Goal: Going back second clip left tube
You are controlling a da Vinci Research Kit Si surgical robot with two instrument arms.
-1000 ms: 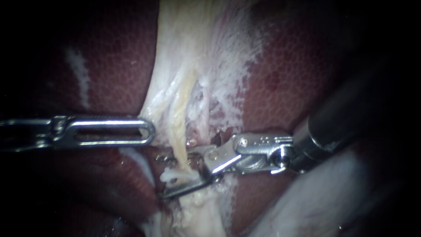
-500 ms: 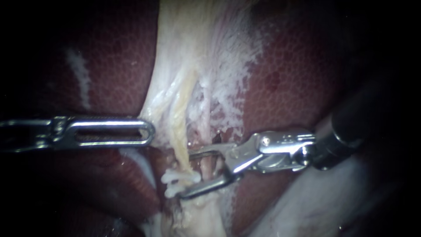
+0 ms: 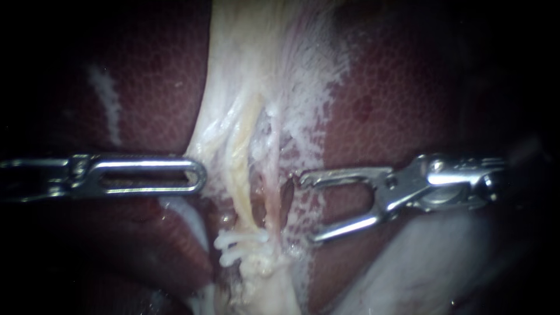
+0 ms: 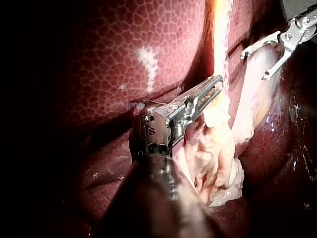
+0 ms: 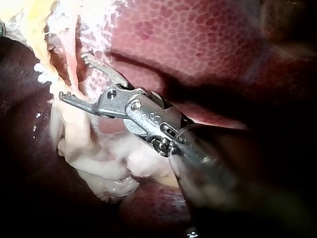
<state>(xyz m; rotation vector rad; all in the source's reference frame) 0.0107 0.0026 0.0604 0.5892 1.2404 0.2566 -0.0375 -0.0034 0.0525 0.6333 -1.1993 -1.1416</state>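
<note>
The right instrument [image 3: 308, 207], hand wide and empty, should back straight off the clip [image 3: 240, 245] on the left tube [image 3: 240, 169]; the left instrument [image 3: 195, 175] grips pale tissue [image 3: 216, 140] in its hand.

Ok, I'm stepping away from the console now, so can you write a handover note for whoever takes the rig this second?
The left instrument has its jaws shut on the pale tissue beside the left tube.
The right instrument has its jaws open and empty, standing clear of that tube on its right.
Done: a white clip sits across the left tube, and a second white piece seems to lie just below it.
Left to do: back the right instrument out.
</note>
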